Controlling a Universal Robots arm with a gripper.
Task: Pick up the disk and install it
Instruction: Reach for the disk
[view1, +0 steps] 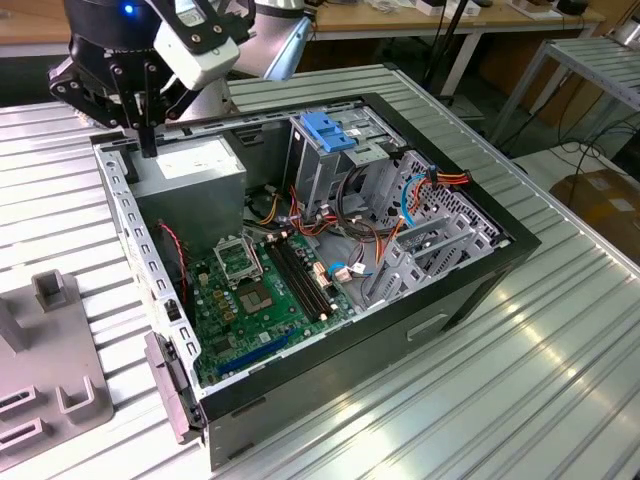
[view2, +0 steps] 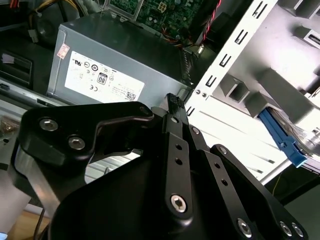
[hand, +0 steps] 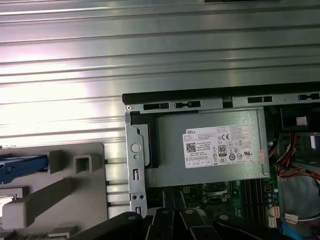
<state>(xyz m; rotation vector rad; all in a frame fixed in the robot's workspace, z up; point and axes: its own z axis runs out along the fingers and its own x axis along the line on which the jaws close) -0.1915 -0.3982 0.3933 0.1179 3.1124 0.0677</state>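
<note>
Pressed together on nothing, the gripper (view1: 148, 140) hangs over the power supply (view1: 190, 170), while the disk (hand: 22, 167) sits in a grey holder (hand: 90, 200) beyond the chassis wall (hand: 135, 165) beside that supply; crossing low could clip that wall, and unspread jaws would shove the disk.

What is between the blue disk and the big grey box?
In the first wrist view, the grey holder's posts and then the case's silver metal wall lie between the disk and the grey box.
</note>
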